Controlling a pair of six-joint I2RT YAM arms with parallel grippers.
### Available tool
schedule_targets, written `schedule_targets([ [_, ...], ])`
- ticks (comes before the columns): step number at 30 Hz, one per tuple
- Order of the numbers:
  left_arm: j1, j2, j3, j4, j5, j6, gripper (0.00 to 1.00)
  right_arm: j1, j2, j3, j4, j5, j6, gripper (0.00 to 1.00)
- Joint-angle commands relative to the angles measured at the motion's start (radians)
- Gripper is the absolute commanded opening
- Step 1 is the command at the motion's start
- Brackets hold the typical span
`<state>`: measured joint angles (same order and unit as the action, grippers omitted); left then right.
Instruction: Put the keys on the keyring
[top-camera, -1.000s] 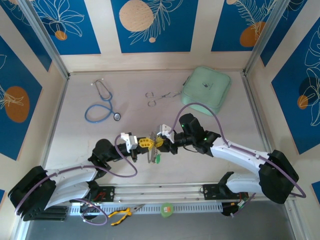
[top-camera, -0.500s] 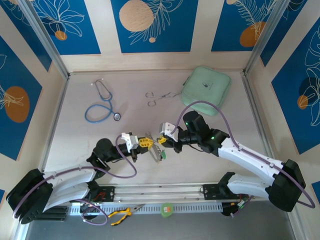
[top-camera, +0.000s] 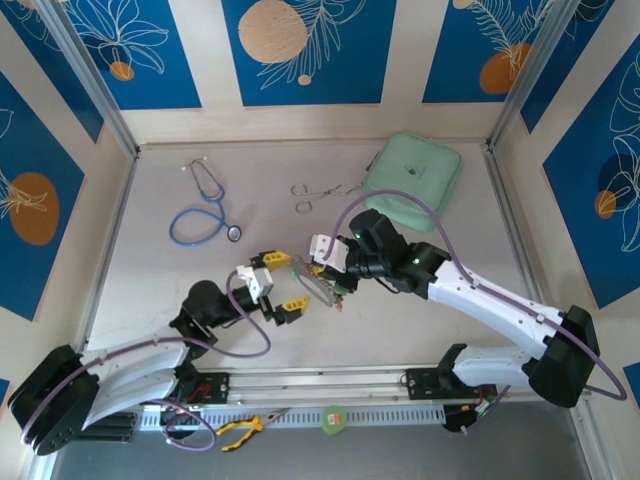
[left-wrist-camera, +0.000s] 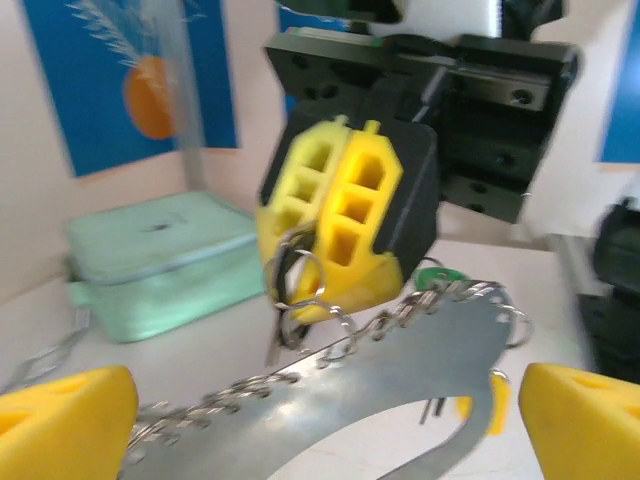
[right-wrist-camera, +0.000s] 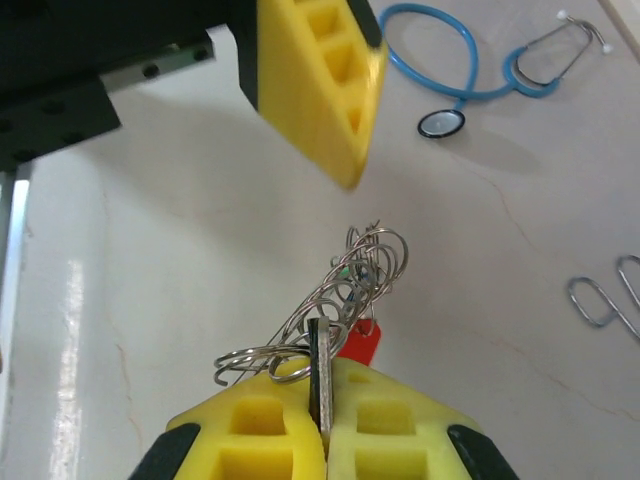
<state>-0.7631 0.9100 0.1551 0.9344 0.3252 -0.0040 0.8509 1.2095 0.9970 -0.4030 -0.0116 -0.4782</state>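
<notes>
Keyring (left-wrist-camera: 400, 355) pinched by right gripper (right-wrist-camera: 322, 420), long axis diagonal

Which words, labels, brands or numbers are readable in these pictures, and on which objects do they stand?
No text can be read.
The mint-green case bears a small dark mark: too small from above, blurred in the left wrist view.

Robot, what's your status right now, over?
Left pincer open. Right pincer shut on pale grey oval metal keyring, lifted. Red-headed key hangs at its wire rings. Blue stethoscope, steel forceps far back.
</notes>
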Motion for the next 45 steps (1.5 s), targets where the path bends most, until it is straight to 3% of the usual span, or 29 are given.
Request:
schedule_targets([
  [1,0.004,-0.131,-0.013,-0.09,-0.288,0.034,1.0,0.02,0.058,0.078,-0.042,0.076,-0.033,0.0],
  [7,0.004,-0.473,0.044,-0.42,-0.791,0.034,1.0,0.068,0.219,0.176,0.071,0.028,0.019,0.0],
  [10,0.005,-0.569,0.098,-0.563,-0.953,0.064,1.0,0.074,0.315,0.204,0.202,0.013,0.111,0.0],
  [16,0.004,-0.475,0.14,-0.541,-0.987,0.107,1.0,0.071,0.5,0.174,0.27,0.101,0.149,0.0],
  [25,0.011,-0.241,0.218,-0.561,-0.981,0.093,1.0,0.042,0.476,-0.007,0.022,0.408,-0.038,0.0],
  [34,0.079,-0.092,0.242,-0.602,-0.962,0.073,1.0,0.028,0.453,-0.101,-0.132,0.662,-0.114,0.27],
  [38,0.149,-0.057,0.251,-0.636,-0.934,0.041,1.0,-0.02,0.326,-0.116,-0.168,0.61,-0.012,0.43],
  [41,0.219,-0.026,0.258,-0.641,-0.931,0.048,1.0,-0.106,0.177,-0.12,-0.156,0.429,0.13,0.46],
  [45,0.326,0.053,0.226,-0.546,-0.885,0.068,0.99,-0.311,-0.036,-0.229,0.107,0.178,0.382,0.51],
])
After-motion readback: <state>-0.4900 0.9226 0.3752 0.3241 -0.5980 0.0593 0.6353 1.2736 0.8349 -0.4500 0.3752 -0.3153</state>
